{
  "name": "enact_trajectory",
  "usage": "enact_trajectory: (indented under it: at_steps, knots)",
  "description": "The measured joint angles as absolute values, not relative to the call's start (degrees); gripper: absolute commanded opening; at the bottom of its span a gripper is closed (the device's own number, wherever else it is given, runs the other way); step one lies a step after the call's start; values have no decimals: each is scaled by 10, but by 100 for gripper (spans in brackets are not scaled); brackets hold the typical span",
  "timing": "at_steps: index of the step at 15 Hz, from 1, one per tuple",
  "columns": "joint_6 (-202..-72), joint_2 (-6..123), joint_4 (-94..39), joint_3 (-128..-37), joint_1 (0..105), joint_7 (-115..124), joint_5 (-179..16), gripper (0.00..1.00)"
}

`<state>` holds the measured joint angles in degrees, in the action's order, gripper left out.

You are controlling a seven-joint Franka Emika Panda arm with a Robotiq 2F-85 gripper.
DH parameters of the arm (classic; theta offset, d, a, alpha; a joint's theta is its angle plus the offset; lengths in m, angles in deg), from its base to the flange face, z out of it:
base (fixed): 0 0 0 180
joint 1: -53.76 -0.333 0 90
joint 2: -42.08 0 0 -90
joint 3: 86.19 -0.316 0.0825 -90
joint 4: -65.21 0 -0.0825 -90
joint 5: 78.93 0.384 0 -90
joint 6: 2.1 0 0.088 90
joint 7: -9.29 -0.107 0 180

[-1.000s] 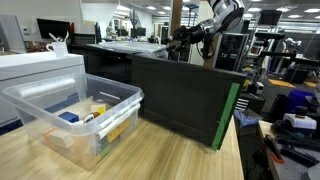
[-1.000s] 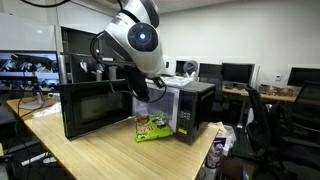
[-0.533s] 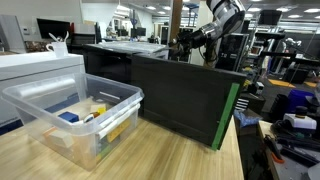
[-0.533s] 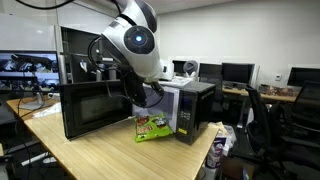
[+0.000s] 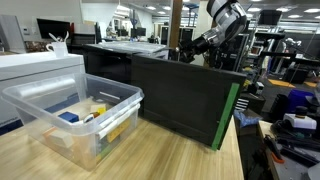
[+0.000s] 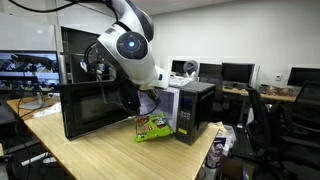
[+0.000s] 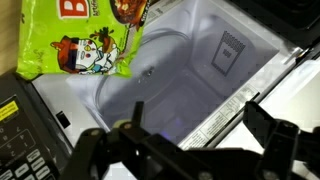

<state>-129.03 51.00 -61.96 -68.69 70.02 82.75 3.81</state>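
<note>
One green snack bag (image 6: 152, 127) lies on the table (image 6: 100, 160), just before the open microwave (image 6: 197, 103). At the left the microwave door (image 6: 92, 110) stands swung out, and the bag is between it and the microwave's body. I judge the bag light, soft and crinkly, a little slippery, with fragile content; the sealed edge seems the best place to pinch. The tool (image 7: 185, 142) hangs with jaws wide apart, holding nothing, over the white cavity (image 7: 200, 70). The door and the cavity frame crowd the approach; at right, an office chair (image 6: 262, 120) stands well apart.
</note>
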Motion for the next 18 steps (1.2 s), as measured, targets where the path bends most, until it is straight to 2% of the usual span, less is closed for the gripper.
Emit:
enact_trajectory:
  at_steps: [10,12,13,18]
  knots:
    - [-1304,552,-621,-676,716,800,38,100]
    - [-1279,564,-620,-670,728,800,38,100]
    - [-1213,581,-614,-661,753,800,36,100]
    - [-1138,611,-593,-653,775,800,33,100]
